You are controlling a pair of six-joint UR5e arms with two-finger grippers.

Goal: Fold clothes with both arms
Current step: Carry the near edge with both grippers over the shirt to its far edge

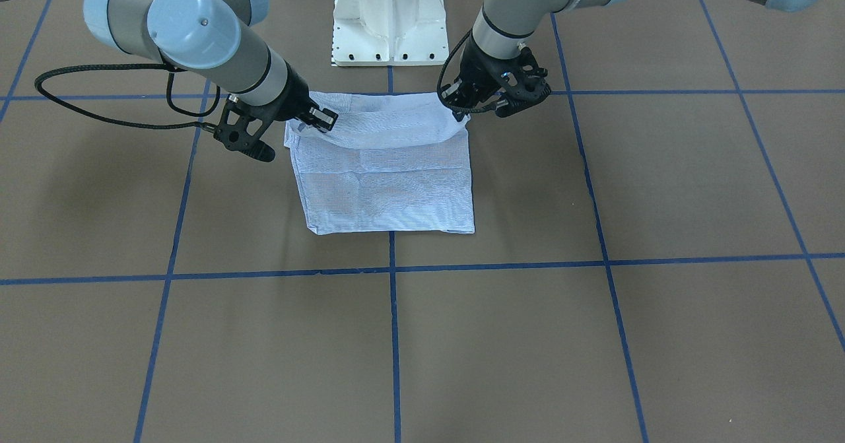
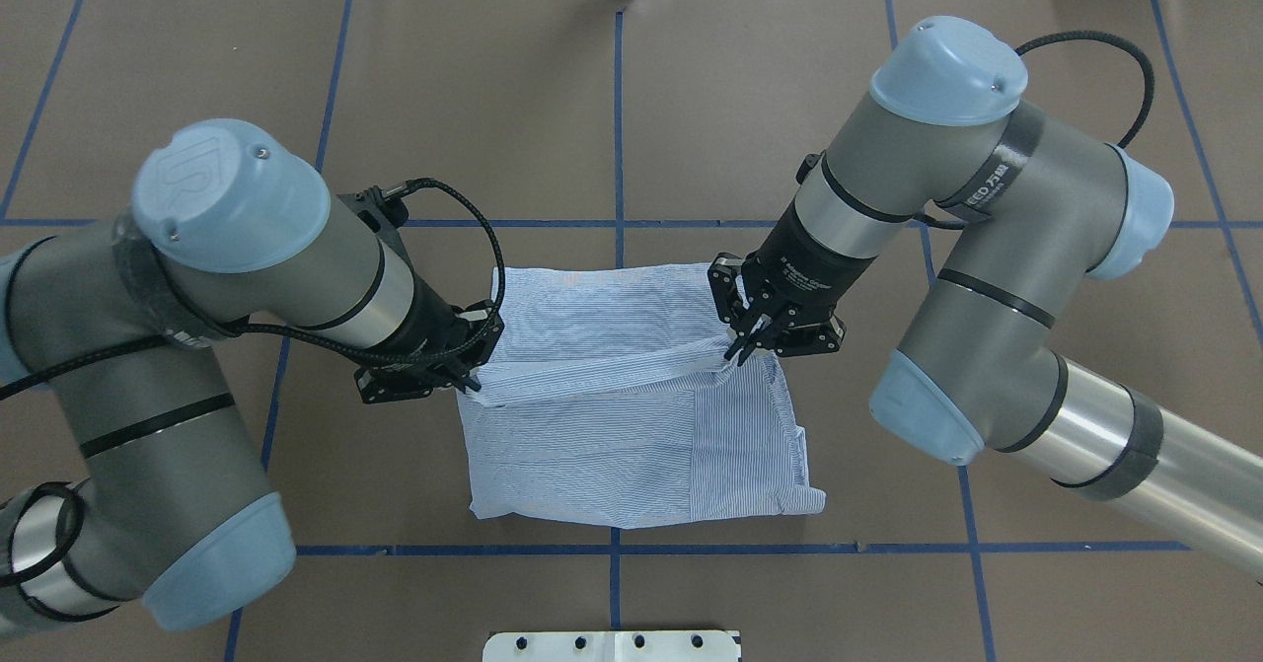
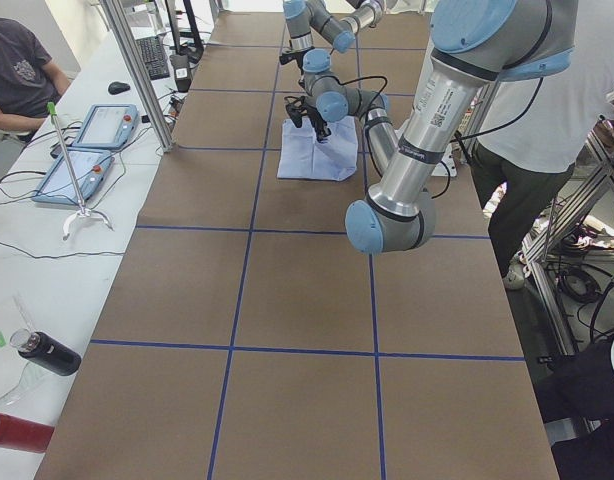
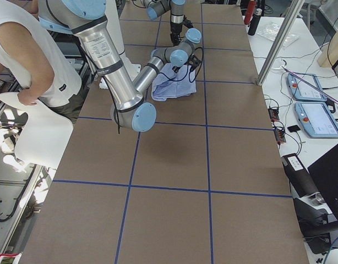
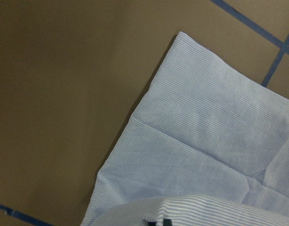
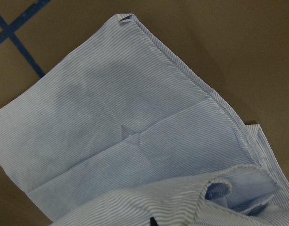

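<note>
Left gripper is clamped on the edge of the shirt. Its jaws are together with striped cloth between them, and the left wrist view shows that cloth bunched right at the fingertips. Right gripper, same story: it's closed tight on a gathered bit of the same edge, cloth ruffled up against it in the right wrist view.

Between the two grippers the held edge hangs in a shallow sag, lifted off the layers beneath. Below and ahead of the fingertips, the rest of the shirt lies flat on the table. It's down to a compact rectangle with creases across it, and a corner shows just beyond each gripper in the wrist views.

Farther out, blue tape lines cross the brown surface, one running under the middle of the bundle. The white pedestal base sits behind the grippers, near the bundle but not touching it.

My read: this is a late fold, with the top layer raised at both ends and not yet laid down. The next move calls for both arms to travel together at matching height and pace, keeping that edge taut. They need to line it up with the opposite edge of the rectangle, lower it, and only then let go. If one side leads, the fold lands skewed.
</note>
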